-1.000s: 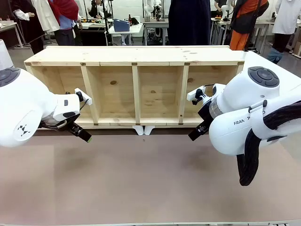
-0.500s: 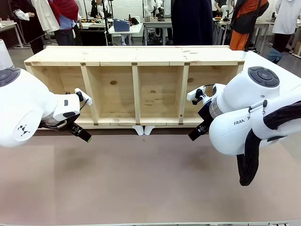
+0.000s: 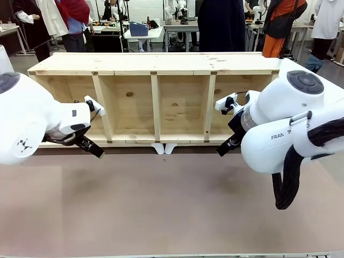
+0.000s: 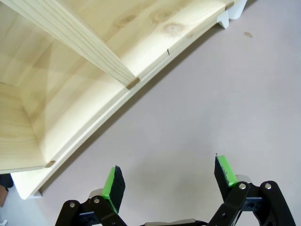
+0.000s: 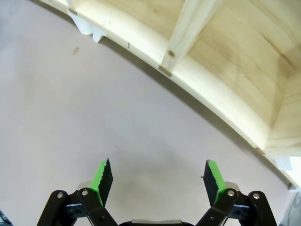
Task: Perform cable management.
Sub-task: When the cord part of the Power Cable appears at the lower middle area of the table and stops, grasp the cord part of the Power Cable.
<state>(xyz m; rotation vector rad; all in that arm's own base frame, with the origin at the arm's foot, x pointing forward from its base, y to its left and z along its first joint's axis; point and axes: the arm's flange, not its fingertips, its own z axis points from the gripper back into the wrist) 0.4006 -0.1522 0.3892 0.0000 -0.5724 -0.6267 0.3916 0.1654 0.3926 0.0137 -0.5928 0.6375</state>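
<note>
Edged slightly up since a second ago, with left claw (image 4: 169,176) and right claw (image 5: 158,181) spread wide, gripping nothing, low over tabletop (image 3: 172,204) before wooden shelf (image 3: 156,64), seemingly poised to receive the cable, whereabouts impossible to tell.
</note>
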